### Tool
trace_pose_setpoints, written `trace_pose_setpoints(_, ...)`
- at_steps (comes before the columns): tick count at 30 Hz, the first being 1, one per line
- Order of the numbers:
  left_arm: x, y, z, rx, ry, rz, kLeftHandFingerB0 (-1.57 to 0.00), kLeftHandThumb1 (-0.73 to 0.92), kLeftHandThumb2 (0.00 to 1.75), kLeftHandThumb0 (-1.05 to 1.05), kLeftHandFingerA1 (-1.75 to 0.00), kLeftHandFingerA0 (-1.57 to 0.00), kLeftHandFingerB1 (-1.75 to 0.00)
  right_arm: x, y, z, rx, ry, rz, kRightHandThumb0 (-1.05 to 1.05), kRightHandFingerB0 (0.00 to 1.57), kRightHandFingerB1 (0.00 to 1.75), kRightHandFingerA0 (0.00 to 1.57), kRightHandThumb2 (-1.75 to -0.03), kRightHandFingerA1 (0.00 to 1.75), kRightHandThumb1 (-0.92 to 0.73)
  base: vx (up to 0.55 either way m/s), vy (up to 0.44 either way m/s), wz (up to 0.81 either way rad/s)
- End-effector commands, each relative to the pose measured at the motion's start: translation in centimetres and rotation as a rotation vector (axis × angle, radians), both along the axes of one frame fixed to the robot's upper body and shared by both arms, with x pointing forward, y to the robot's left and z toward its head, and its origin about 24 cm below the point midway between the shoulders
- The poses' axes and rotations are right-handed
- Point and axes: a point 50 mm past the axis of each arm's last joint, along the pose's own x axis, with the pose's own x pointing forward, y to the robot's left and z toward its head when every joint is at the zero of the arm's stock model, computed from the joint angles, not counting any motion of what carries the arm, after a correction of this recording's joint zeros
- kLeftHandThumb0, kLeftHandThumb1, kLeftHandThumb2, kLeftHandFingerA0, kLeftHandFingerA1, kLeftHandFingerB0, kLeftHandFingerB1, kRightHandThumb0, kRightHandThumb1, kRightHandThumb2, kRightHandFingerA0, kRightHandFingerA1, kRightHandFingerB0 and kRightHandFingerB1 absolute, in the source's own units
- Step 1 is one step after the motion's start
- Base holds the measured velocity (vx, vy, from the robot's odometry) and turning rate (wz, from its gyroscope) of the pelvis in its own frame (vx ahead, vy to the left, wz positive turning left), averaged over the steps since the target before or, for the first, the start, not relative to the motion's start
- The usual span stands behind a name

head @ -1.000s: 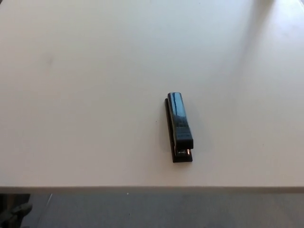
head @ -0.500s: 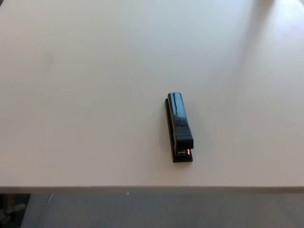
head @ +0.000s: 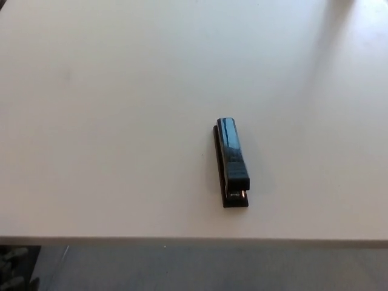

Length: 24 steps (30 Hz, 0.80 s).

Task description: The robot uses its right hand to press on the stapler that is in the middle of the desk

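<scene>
A black stapler (head: 231, 162) lies flat on the white desk (head: 121, 121), a little right of the middle and close to the front edge. Its long axis runs away from me, with the stapling end toward me. Part of my left hand shows in the head view.
The desk's front edge (head: 194, 240) crosses the picture near the bottom, with grey floor (head: 212, 267) below it. The dark shape at the bottom left corner is my left hand.
The whole picture has shifted slightly to the right, so the camera has moved. The stapler itself has not moved on the desk.
</scene>
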Motion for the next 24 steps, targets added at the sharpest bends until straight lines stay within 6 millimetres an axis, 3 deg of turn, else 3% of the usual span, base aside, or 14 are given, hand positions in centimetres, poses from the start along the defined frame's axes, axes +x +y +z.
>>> trace_pose_setpoints(1,-0.37,1.04,-0.04,-0.007,0.041,0.066,-0.21,0.92,0.68,-0.76,-0.31,-0.18,-0.29,-0.01,1.72,-0.23,-0.014,-0.124,0.097,-1.01,0.0,0.03,0.0,-1.13,0.08,-0.76,0.0,0.0,0.0)
trace_pose_setpoints(2,-0.49,1.19,0.01,0.0,0.041,0.065,0.0,0.51,1.09,-0.36,-0.48,0.0,-0.45,-0.09,1.94,-0.35,-0.018,-0.124,0.099,-0.96,0.01,0.1,0.0,-1.13,0.15,-0.72,0.0,0.0,0.0)
trace_pose_setpoints(3,-0.48,1.18,0.01,-0.001,0.039,0.065,0.0,0.51,1.1,-0.36,-0.49,-0.01,-0.45,-0.27,1.96,-0.41,-0.028,-0.119,0.103,-0.97,0.07,0.12,0.04,-1.13,0.16,-0.74,0.0,0.0,0.0)
trace_pose_setpoints(4,-0.43,1.19,-0.02,-0.009,0.046,0.069,0.0,0.5,1.09,-0.36,-0.49,-0.01,-0.45,-0.44,1.94,-0.45,-0.035,-0.112,0.116,-0.93,0.01,0.26,0.0,-0.66,0.28,-0.91,0.0,0.0,0.0)
trace_pose_setpoints(5,-0.4,1.19,-0.02,-0.017,0.048,0.071,0.0,0.5,1.09,-0.36,-0.49,-0.01,-0.45,-0.5,1.89,-0.44,-0.038,-0.108,0.123,-0.95,0.03,0.25,0.0,-0.67,0.27,-0.9,0.0,0.0,0.0)
trace_pose_setpoints(6,-0.42,1.12,0.02,-0.03,0.034,0.066,0.0,0.52,1.09,-0.36,-0.49,-0.01,-0.46,-0.6,1.78,-0.48,-0.046,-0.088,0.14,-0.86,0.02,0.21,0.01,-1.12,0.23,-0.68,0.0,0.0,0.0)
trace_pose_setpoints(8,-0.58,1.14,0.05,-0.027,0.026,0.062,0.0,0.52,1.1,-0.36,-0.49,0.0,-0.46,-0.7,1.88,-0.51,-0.039,-0.095,0.146,-0.91,0.0,0.1,0.0,-1.13,0.13,-0.71,0.0,0.0,0.0)
trace_pose_setpoints(10,-0.59,1.15,0.06,-0.021,0.026,0.057,0.0,0.51,1.09,-0.36,-0.49,0.0,-0.46,-0.67,1.89,-0.5,-0.055,-0.09,0.158,-1.0,0.1,0.09,0.09,-1.14,0.14,-0.76,0.0,0.0,0.0)
trace_pose_setpoints(13,-0.52,1.11,0.04,-0.018,0.031,0.058,0.0,0.5,1.09,-0.36,-0.49,-0.01,-0.45,-0.55,1.97,-0.44,-0.046,-0.109,0.151,-0.94,0.02,0.07,0.02,-1.12,0.12,-0.72,0.0,0.0,0.0)
trace_pose_setpoints(24,-0.46,1.12,0.03,-0.021,0.035,0.06,0.0,0.5,1.09,-0.36,-0.48,0.0,-0.46,-0.08,1.97,-0.28,-0.06,-0.115,0.158,-0.94,0.0,0.07,0.0,-1.12,0.13,-0.71,0.0,0.0,0.0)
